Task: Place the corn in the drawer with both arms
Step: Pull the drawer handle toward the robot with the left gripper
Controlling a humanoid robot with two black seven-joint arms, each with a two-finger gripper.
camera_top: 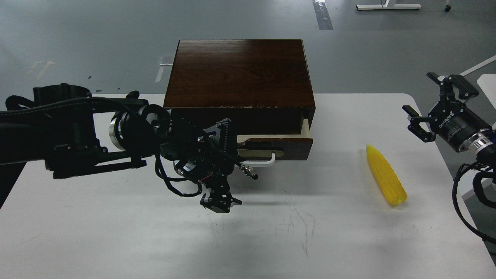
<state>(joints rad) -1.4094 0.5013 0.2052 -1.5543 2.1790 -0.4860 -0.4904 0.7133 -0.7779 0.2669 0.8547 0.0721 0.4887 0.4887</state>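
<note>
One dark brown wooden cabinet (238, 73) stands on one white table (116, 232), and its single dark brown wooden drawer (288, 145), with pale wood inner sides, is pulled out a little. One white bar handle (267, 161) on a beige plate crosses the drawer front.

Two black robot arms are in view. The left pincer (226, 133) is in front of the drawer, its fingers below and to the left of the handle; from here it is dark and tangled with cables, so I cannot tell how far its fingers are apart, but they do not grip the handle. The handle's free right end shows just to the right of this pincer.

The right pincer (436, 104) hangs at the table's right edge with its two fingers spread wide and nothing between them.

One bright yellow plastic-looking corn cob (385, 174), bumpy and tapered to a point, lies flat on the table below and to the left of the right pincer, near it but apart, and to the right of the drawer. Its pointed end faces away from the robot.
</note>
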